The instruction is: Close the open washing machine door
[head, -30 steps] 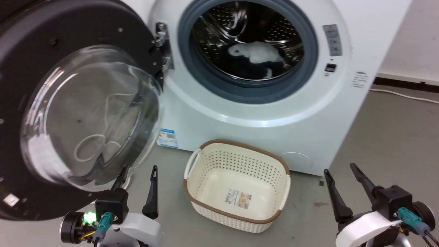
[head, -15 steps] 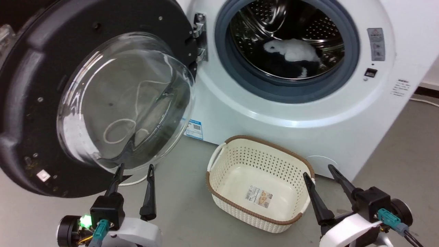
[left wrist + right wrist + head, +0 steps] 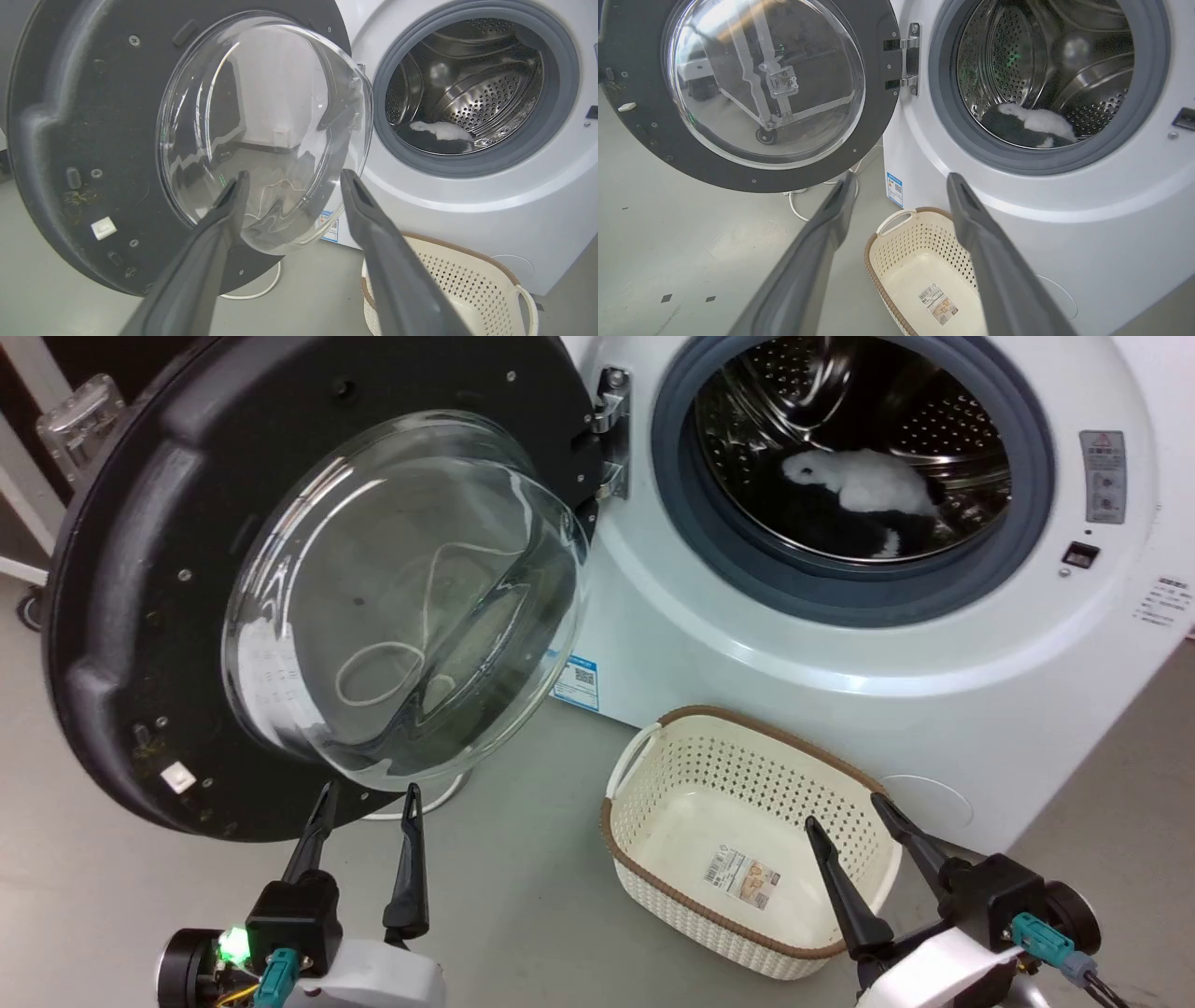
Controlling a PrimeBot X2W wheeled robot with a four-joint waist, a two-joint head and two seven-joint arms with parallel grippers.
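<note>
Right now, your washing machine door (image 3: 131,579) hangs wide open across the upper left of the head view, hinged to the washing machine (image 3: 794,681) at upper right, whose drum (image 3: 943,420) holds white and dark laundry (image 3: 873,490). Your left gripper (image 3: 370,790) sits lower left, fingers apart and empty, tips just under the door's glass bowl (image 3: 401,597), possibly touching it. Your right gripper (image 3: 844,810), lower right, is likewise spread and empty, over the edge of the cream basket (image 3: 709,915).

We see the door (image 3: 140,569) as matt black plastic around clear glossy glass; at its three o'clock the drum (image 3: 934,420) is shiny perforated steel, the basket (image 3: 709,915) cream plastic.
</note>
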